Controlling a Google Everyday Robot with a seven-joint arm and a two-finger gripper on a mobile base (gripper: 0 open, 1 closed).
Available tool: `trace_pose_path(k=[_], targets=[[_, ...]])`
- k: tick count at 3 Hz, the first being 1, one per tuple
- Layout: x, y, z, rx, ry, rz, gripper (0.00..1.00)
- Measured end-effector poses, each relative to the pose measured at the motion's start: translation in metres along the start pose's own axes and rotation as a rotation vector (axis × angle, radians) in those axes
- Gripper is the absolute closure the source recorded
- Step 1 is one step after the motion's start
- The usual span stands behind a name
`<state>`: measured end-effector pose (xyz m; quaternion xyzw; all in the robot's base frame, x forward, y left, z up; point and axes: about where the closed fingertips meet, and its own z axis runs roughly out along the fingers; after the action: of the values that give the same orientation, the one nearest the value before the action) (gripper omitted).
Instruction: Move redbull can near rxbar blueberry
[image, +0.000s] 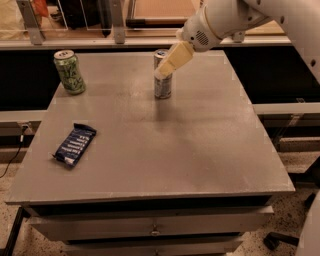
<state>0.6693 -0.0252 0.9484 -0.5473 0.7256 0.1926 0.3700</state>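
Note:
The redbull can (163, 86), slim and silver with blue patches, stands upright at the back middle of the grey table (200, 150). My gripper (169, 64) reaches in from the upper right on a white arm. Its cream tip lies over the can's upper part and hides some of it. The rxbar blueberry (75, 144), a flat dark blue wrapper with white lines, lies near the table's left edge, well apart from the can and to its front left.
A wider green can (69, 72) stands at the table's back left corner. A counter with metal posts and glass runs behind the table. Drawers sit under the table's front edge.

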Motion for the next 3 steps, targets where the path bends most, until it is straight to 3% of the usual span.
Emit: trace_pose_path(k=[1,2,3], targets=[[0.008,-0.004,0.015,0.010,-0.003,0.025,0.00],[0.007,0.003,0.028,-0.012,-0.013,0.033,0.00],[0.007,0.004,0.030,-0.015,-0.011,0.032,0.17]])
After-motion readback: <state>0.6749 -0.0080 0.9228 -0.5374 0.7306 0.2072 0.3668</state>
